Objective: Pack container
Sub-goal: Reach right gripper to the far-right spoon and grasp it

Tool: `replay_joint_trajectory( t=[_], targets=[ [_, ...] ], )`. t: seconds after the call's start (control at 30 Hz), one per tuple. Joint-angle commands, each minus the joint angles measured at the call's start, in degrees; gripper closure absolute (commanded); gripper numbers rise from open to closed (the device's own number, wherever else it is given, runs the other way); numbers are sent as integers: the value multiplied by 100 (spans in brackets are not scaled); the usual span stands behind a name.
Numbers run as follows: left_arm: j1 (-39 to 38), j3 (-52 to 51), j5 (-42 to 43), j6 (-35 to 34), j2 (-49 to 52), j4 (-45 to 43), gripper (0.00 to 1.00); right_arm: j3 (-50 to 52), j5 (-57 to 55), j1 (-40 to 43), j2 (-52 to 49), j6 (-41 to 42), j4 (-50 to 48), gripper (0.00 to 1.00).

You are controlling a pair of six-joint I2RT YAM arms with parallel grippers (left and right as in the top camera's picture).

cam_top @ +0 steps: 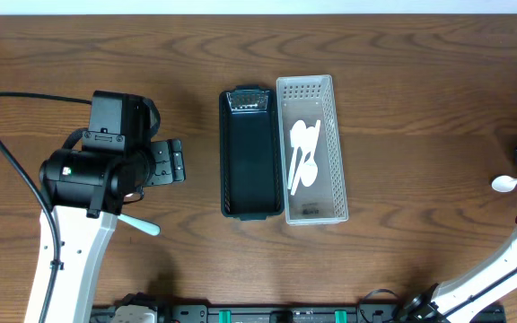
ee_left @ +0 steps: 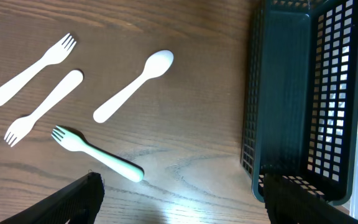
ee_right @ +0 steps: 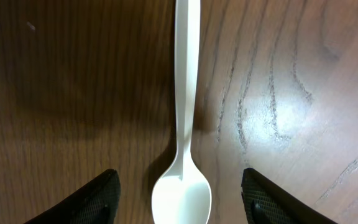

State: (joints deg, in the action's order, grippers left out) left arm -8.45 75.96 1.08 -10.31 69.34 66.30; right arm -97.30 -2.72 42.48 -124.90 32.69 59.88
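No readable text, labels or numbers anywhere.

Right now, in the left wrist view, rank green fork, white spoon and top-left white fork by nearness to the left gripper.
1. The green fork, just ahead of the left gripper, left of centre.
2. The white spoon, farther up, mid-frame.
3. The top-left white fork, far corner.

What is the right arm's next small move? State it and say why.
Probably lower straight down and close on the white spoon. The right gripper is open, and the spoon lies flat on the table between its fingers, roughly centred and touching neither, so no sideways correction looks needed.
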Motion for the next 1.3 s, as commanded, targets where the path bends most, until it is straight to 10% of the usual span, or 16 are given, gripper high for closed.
replay_joint_trajectory(
  t=[0.0,1.27],
  targets=[
    [2,66,-50,11,28,31,16,72,-9,42,-92,-107,-39,35],
    [2,66,-50,11,28,79,16,205,-868,-501,-149,195,-450,28]
  ],
)
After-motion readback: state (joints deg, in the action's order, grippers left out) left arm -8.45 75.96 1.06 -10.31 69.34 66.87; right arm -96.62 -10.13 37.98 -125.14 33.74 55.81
